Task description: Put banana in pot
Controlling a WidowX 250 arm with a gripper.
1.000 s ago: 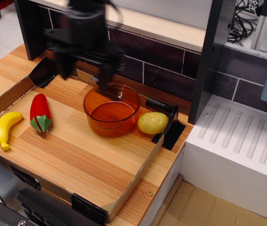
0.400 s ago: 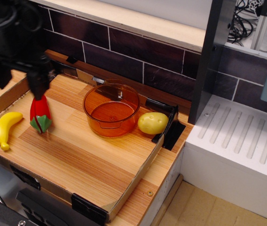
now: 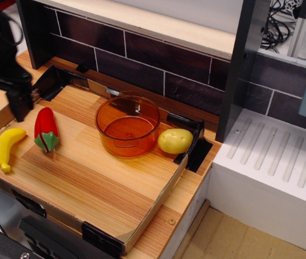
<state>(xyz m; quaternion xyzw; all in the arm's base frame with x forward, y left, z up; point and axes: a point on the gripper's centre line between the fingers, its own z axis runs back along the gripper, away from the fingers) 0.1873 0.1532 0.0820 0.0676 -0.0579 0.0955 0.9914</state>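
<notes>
The yellow banana (image 3: 7, 148) lies at the left end of the wooden tray (image 3: 88, 183), beside the red pepper. The transparent orange pot (image 3: 127, 125) stands empty at the back middle of the tray. My black gripper (image 3: 1, 102) hangs at the far left, above and just behind the banana, partly cut off by the frame edge. Its right finger (image 3: 19, 105) points down next to the pepper's top. The jaws stand wide apart and hold nothing.
A red pepper (image 3: 46, 129) lies between the banana and the pot. A rounder yellow potato toy (image 3: 175, 141) sits right of the pot at the tray's corner. A dark tiled wall (image 3: 164, 59) runs behind. A white ribbed drainboard (image 3: 274, 162) is at the right.
My gripper has swept from above the pot's back rim leftward across the tray, past the pepper, to the far left above the banana. The toys have not moved.
</notes>
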